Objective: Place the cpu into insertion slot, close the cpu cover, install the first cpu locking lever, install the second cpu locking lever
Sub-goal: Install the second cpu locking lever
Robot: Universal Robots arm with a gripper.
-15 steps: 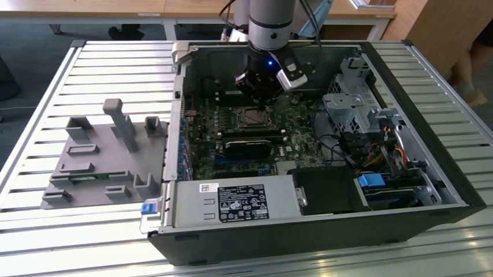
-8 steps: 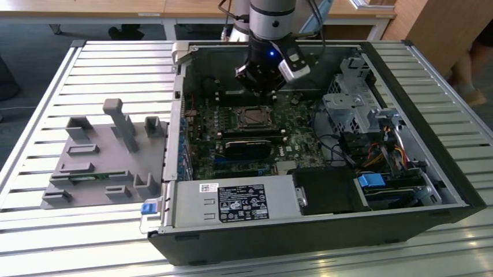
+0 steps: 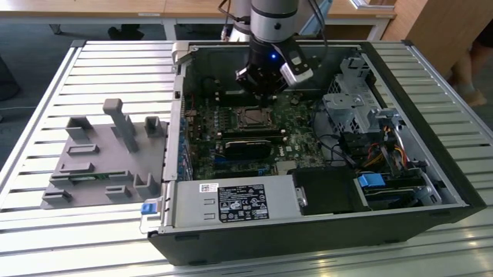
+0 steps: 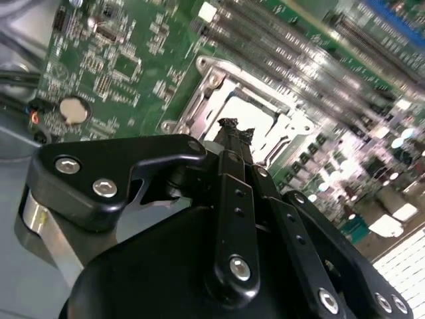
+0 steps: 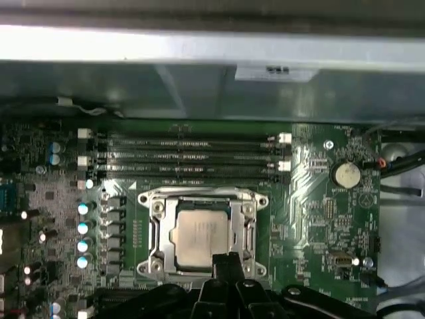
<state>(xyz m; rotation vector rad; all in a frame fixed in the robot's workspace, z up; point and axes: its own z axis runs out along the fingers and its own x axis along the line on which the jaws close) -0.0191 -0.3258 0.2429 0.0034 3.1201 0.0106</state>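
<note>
Silvery square cpu (image 5: 201, 237) seated in the metal-rimmed insertion slot (image 5: 154, 207), silver frame cpu cover (image 5: 248, 229) down; black hand (image 5: 228, 263), fingers pressed together, at its edge; levers' state unclear.

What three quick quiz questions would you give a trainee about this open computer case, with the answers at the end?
1. True or false: the cpu shows through the cut-out of the cpu cover, which lies flat around it.
2. Pick one. The tips of the claw, seen in both wrist views, are: A spread wide, B half open, C shut together.
3. Fill the gap: the round silver coin cell sits on the ___ circuit board.

Key: 1 true; 2 C; 3 green.
</note>
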